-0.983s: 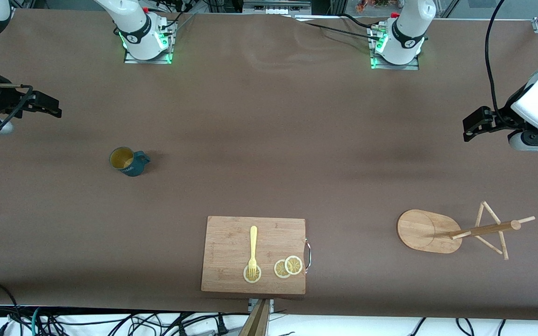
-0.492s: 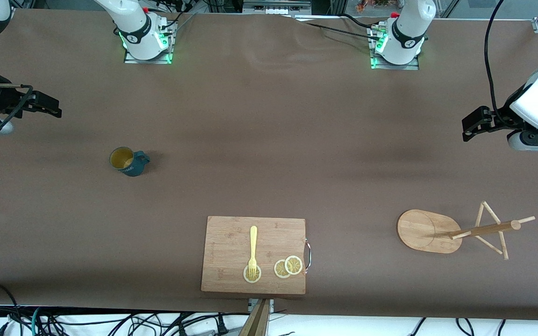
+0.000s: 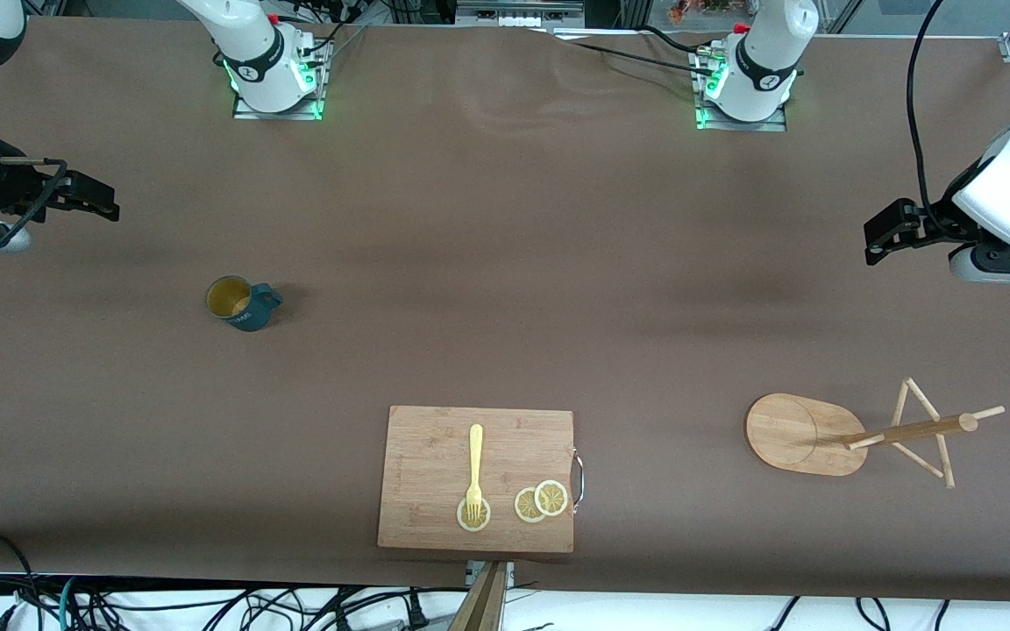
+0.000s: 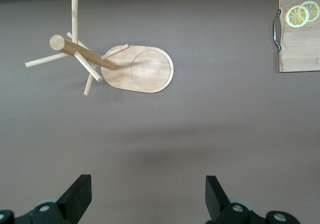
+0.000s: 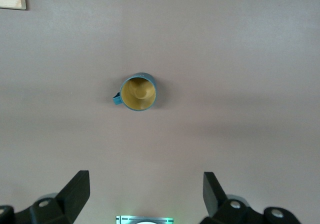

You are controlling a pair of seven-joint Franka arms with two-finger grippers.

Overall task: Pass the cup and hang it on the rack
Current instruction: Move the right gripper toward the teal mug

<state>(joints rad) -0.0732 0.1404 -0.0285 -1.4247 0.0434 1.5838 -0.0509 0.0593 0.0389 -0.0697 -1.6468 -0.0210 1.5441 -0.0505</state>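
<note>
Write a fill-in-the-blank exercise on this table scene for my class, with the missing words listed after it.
1. The cup stands upright on the ____, toward the right arm's end.
2. The rack has a pole and thin ____.
3. The fork lies on the ____.
4. Both the left claw and right claw are ____.

Missing words: table; pegs; board; open

Teal cup [image 3: 242,304] upright, wooden rack [image 3: 856,432] standing
</note>
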